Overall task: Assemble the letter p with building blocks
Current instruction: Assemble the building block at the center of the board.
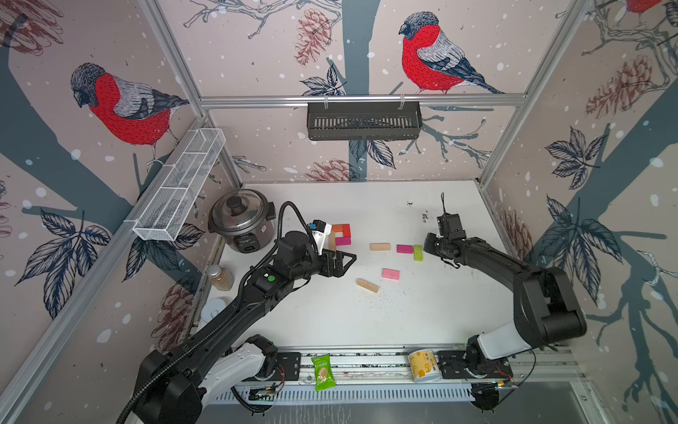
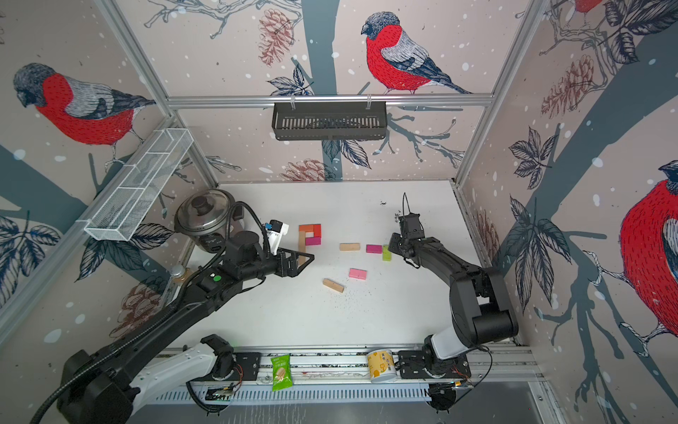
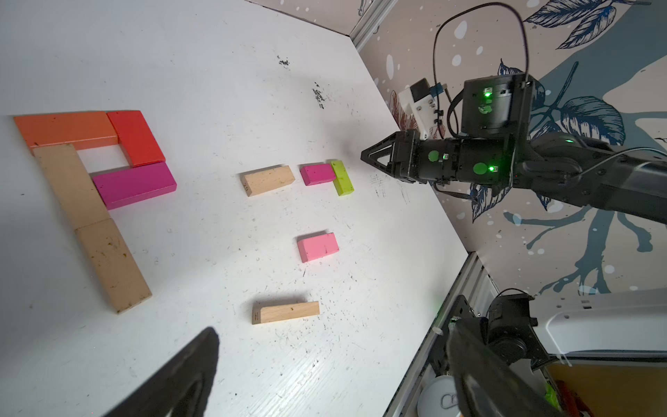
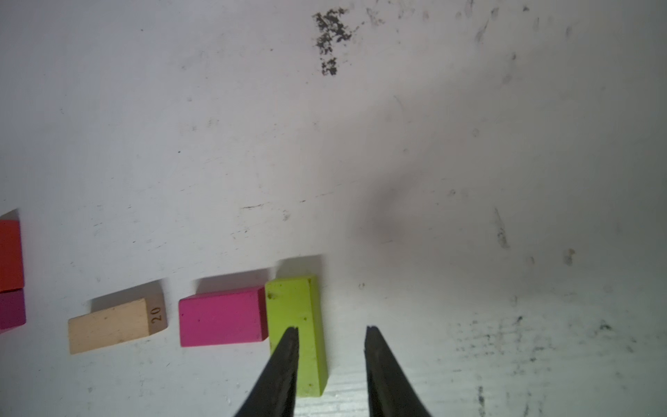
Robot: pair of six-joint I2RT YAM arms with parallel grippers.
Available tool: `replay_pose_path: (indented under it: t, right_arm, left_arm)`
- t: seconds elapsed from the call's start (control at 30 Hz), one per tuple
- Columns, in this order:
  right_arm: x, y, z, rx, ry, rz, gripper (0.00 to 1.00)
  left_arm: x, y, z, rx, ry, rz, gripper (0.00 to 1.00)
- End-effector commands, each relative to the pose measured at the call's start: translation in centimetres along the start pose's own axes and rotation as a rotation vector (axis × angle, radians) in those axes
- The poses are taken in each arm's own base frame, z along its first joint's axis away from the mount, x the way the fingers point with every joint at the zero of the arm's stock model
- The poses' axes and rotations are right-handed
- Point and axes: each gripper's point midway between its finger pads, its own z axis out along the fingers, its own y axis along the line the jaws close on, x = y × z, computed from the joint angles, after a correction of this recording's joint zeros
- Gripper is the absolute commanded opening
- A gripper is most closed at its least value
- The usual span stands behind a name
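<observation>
Hovering low beside the lime block (image 4: 294, 307), the right gripper (image 4: 332, 330) has its jaws slightly apart and empty. The left gripper (image 1: 346, 262) gapes wide, holding nothing, over the stem of the P (image 3: 68, 180), which lies flat near the cooker (image 1: 242, 220).

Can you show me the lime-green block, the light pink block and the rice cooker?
lime-green block (image 4: 288, 303): right wrist view, on its top face.
light pink block (image 3: 317, 246): left wrist view, middle of its top face.
rice cooker (image 1: 240, 217): in a top view, on its glass lid.
</observation>
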Motion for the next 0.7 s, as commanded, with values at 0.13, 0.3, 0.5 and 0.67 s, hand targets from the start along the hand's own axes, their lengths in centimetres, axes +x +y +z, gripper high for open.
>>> replay_pose_path:
  t: [0.13,0.3,0.5,0.67]
  right_arm:
    - [-1.1,0.5,1.8,-0.048,-0.004,0.069,0.24]
    - [-0.9,-0.1,3.9,-0.015,0.022,0.074,0.18]
    - [0.0,-0.2,5.3,-0.02,0.058,0.069,0.16]
    - [0.2,0.1,5.4,-0.023,0.06,0.063,0.16]
  left_arm:
    - [-0.7,-0.8,2.0,0.047,0.077,-0.01,0.98]
    - [-2.0,-1.8,3.9,0.04,0.128,0.02,0.98]
    - [-0.5,0.1,5.3,0.014,0.19,0.028,0.97]
    - [-0.1,1.0,4.7,-0.041,0.192,0.07,0.98]
